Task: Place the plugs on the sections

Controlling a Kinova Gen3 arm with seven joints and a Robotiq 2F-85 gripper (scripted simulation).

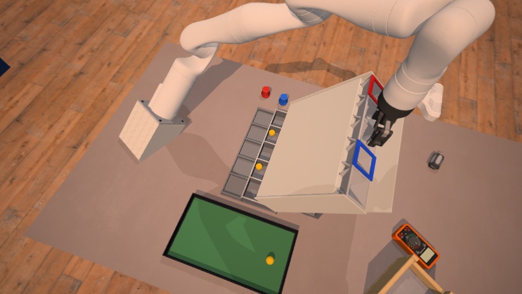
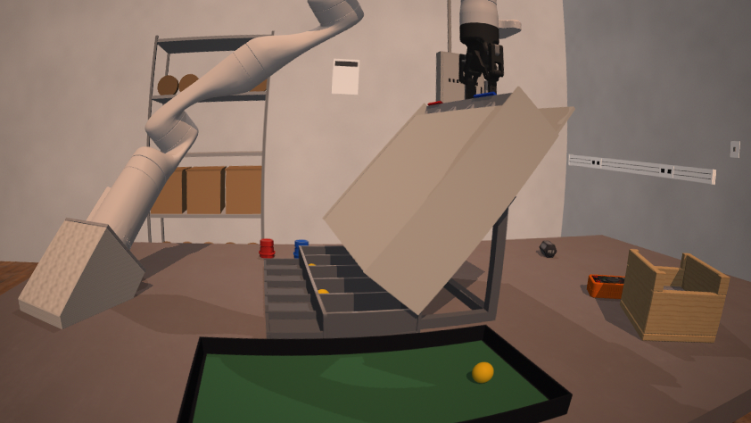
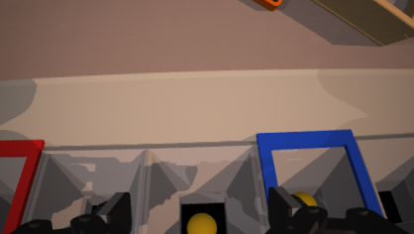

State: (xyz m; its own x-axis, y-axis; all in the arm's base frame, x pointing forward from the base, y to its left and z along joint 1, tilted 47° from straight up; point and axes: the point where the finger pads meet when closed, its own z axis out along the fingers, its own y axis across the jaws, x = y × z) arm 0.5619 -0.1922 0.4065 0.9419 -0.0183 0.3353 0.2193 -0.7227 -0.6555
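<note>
Wrist view shows the claw (image 3: 198,218) spread wide and empty, low in the frame, directly above the unbanded funnel (image 3: 200,190) just left of the blue-banded funnel (image 3: 312,171). One yellow marble (image 3: 201,224) sits in that middle funnel's dark throat; a second marble (image 3: 303,199) lies inside the blue-banded one. The red-banded funnel (image 3: 17,183) is at the left edge. In the top view, the red plug (image 1: 265,92) and blue plug (image 1: 283,99) stand on the tabletop (image 1: 109,204) upper centre, well apart from the claw, across the sloping cover (image 1: 310,146). Two marbles rest in the sorting tray (image 1: 252,153).
</note>
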